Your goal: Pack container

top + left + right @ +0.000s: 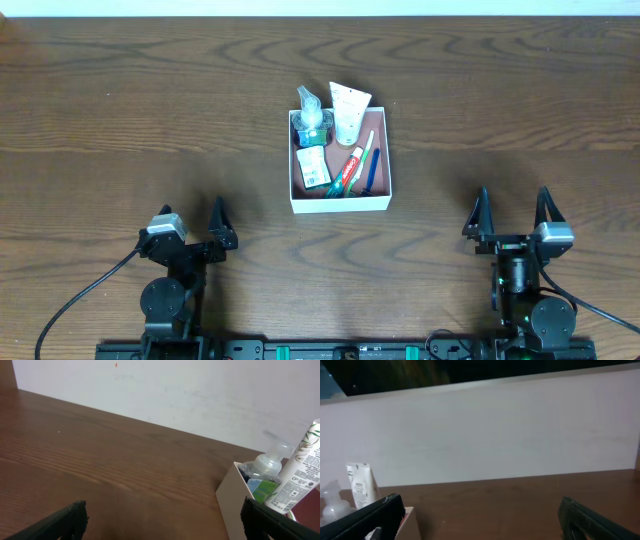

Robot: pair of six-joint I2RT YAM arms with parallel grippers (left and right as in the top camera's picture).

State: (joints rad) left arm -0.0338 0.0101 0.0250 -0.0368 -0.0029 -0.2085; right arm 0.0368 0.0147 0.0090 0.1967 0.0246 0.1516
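The left gripper [191,222] and right gripper [512,212] are sitting at the near edge of the table [120,120], jaws standing wide apart and gripping nothing. The container [340,204] is lying well ahead, midway between them, holding a white tube [348,112] and a pump bottle [310,115].

Container [232,505] cut off by frame edge; pump bottle [332,505] blurred, partly cropped.

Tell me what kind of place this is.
Likely a robotics lab or test bench, not a home: a wood-grain table against a plain white wall, a cabled left arm and right arm mounted at its near edge, and one container of toiletries staged mid-table.
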